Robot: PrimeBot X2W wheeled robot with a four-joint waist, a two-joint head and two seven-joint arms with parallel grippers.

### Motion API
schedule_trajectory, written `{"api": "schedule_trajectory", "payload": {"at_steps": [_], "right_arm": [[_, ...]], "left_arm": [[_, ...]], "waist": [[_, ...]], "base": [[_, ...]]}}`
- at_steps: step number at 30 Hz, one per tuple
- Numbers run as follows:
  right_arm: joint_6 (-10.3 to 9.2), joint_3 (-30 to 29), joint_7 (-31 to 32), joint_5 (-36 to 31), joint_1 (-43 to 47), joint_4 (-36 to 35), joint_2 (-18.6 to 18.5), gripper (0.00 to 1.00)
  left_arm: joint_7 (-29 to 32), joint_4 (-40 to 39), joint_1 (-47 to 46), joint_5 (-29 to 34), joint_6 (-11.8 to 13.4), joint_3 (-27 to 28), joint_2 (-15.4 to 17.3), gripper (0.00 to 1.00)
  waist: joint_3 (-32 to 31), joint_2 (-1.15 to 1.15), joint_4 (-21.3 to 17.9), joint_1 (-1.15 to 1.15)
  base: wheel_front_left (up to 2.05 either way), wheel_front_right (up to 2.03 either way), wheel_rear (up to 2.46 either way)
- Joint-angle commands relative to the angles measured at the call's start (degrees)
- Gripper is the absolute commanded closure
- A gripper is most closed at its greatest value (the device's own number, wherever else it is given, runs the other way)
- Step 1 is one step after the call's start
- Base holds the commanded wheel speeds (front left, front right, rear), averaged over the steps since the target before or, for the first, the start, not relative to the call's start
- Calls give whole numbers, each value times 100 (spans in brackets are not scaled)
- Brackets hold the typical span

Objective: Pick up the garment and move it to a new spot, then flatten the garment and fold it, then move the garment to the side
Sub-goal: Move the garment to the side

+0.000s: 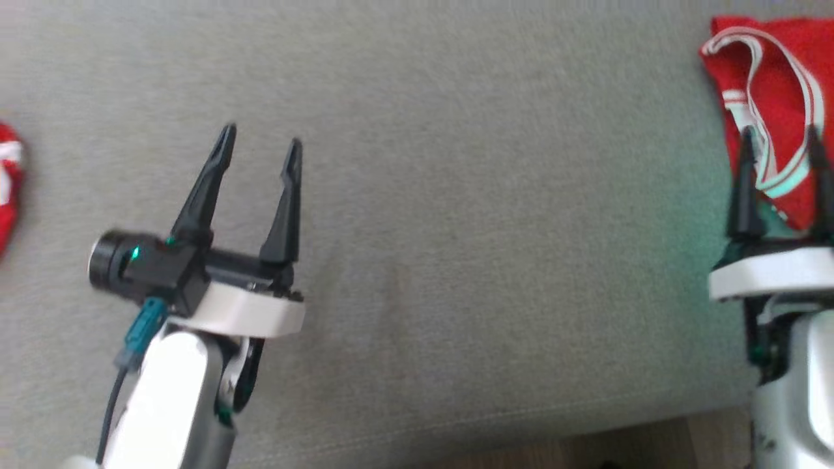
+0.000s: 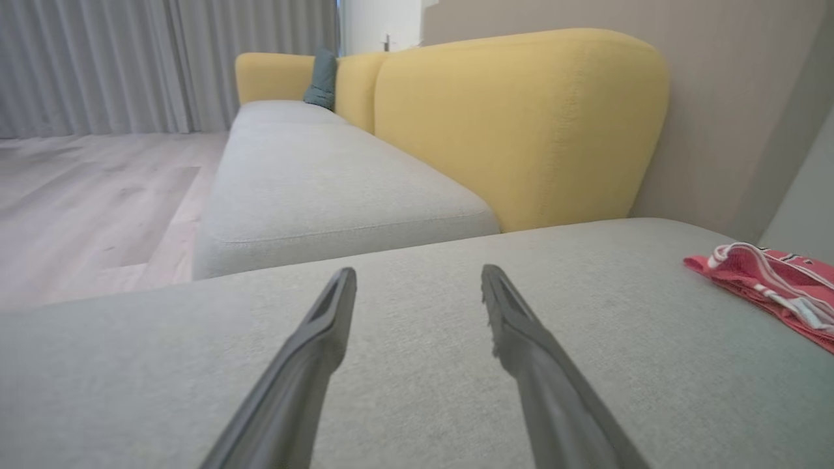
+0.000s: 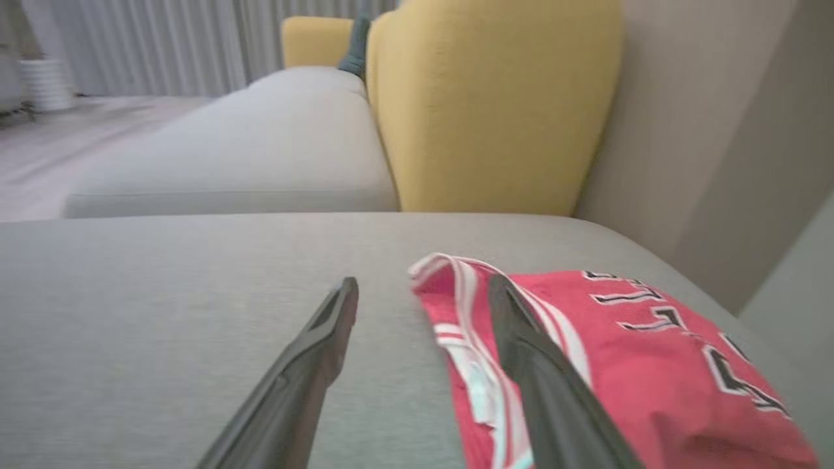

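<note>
The garment (image 1: 775, 58) is a red jersey with white trim, lying folded on the grey cushion (image 1: 456, 195) at the far right. My right gripper (image 1: 780, 132) stands open at its near edge with nothing held. In the right wrist view one finger (image 3: 554, 391) lies over the garment (image 3: 651, 352) and the other over bare cushion. My left gripper (image 1: 260, 137) is open and empty over the cushion, well to the left. The left wrist view has the garment (image 2: 775, 277) off to the right of the left gripper (image 2: 418, 272).
Another piece of red and white cloth (image 1: 8, 182) shows at the far left edge. A yellow backrest (image 2: 521, 124) rises behind the cushion, with a second grey seat (image 2: 326, 189) beyond. The cushion's front edge and wooden floor (image 1: 586, 449) lie close below.
</note>
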Motion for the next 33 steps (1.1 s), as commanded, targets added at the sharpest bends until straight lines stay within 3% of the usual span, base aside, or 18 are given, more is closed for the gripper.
{"api": "schedule_trajectory", "payload": {"at_steps": [1,12,33], "right_arm": [[-5,269,45,85,108,-316,-9,0],[-5,1049,269,423,655,-710,105,0],[-5,1026,554,661,1390,-1038,134,0]], "left_arm": [[-31,-146,68,-32,94,277,44,0],[-34,44,774,-212,300,644,70,0],[-34,342,1228,-234,301,714,110,0]], "waist": [[-340,0,296,0],[-1080,0,780,0],[-1709,0,826,0]], "base": [[0,0,0],[0,0,0],[0,0,0]]}}
